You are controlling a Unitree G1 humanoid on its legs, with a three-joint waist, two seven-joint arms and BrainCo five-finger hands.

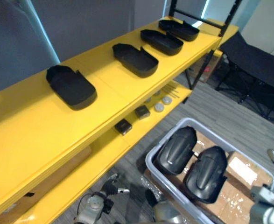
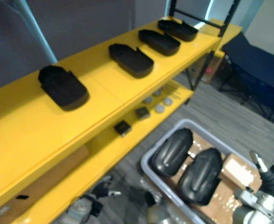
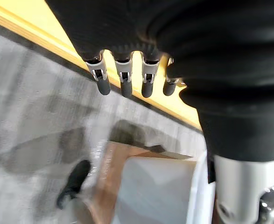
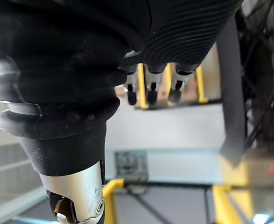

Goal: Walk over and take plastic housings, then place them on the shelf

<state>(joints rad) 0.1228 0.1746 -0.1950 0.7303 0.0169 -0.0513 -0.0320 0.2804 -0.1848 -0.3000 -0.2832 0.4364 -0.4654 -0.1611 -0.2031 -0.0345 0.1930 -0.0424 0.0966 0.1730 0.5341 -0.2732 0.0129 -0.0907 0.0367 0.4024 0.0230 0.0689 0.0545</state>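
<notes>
Several black plastic housings lie hollow side up along the top board of the yellow shelf [image 1: 29, 126]; the nearest housing [image 1: 71, 86] is at the left and another housing [image 1: 135, 59] lies further along. On the floor, a grey bin [image 1: 164, 139] holds two more black housings [image 1: 176, 150] [image 1: 206, 173], lying dome side up on cardboard. My left hand [image 3: 122, 79] hangs low by the shelf's front with straight fingers and holds nothing. My right hand [image 4: 151, 88] hangs beside the bin's right end [image 2: 267, 179], fingers straight and empty.
The lower shelf board carries small black boxes [image 1: 122, 126] and round discs [image 1: 160, 106]. A brown carton [image 1: 57, 177] sits under the shelf at the left. A black folding cot [image 1: 253, 60] stands at the back right. Grey floor lies between shelf and bin.
</notes>
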